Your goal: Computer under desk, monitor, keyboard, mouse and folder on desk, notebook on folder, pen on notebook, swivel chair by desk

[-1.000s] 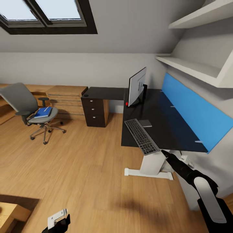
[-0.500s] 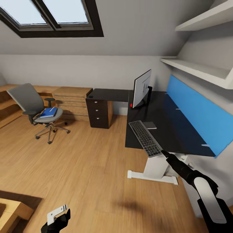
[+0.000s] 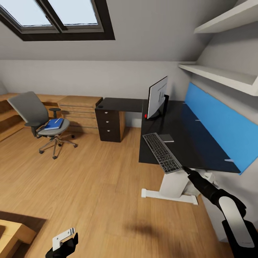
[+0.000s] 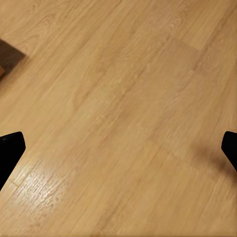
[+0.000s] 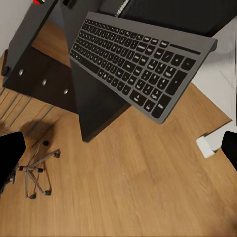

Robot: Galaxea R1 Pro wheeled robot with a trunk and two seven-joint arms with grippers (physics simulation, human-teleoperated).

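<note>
Your right gripper (image 5: 118,148), fingers spread, faces the keyboard (image 3: 162,152) at 1 o'clock (overhanging the desk (image 3: 186,143)); stiff, light; grip its near edge.

- No text, label, brand or number can be read anywhere.
- The keyboard (image 5: 143,64) keys carry white legends, too small and blurred to make out.
</note>
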